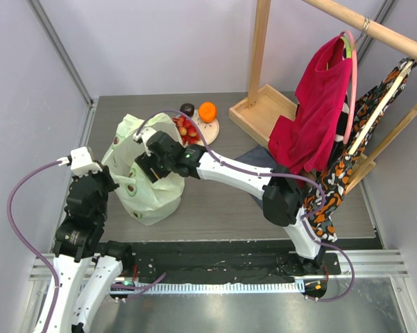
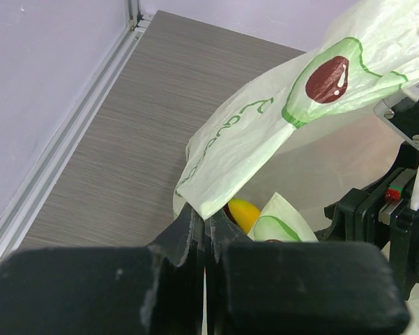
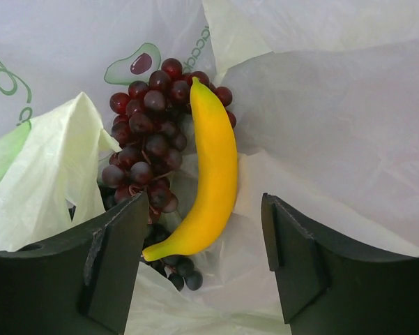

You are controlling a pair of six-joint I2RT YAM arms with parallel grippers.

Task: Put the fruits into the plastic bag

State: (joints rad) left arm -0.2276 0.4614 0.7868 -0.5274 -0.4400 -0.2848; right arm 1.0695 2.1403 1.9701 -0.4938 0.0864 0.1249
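plastic bag: slumped on the left part of the tabletop, midway between its far and near edges, mouth facing up.
left gripper: jaws pinched tight on a fold of the bag's rim, lifting that side.
right gripper: down in the bag's mouth, jaws wide apart and gripping nothing.
inside the bag: banana lies against the grape bunch, under the gap and touching neither finger.
not yet bagged: orange, strawberries and dark round fruit on a round cream plate near the tabletop's far edge, just beyond the bag.
bag handling: thin, limp film, probably slippery; it likely sags shut unless held at the rim or a handle loop.
fruit handling: they look light, hard and smooth. the orange may roll, so grip it across its middle. the strawberries sit clustered, so take one from above.
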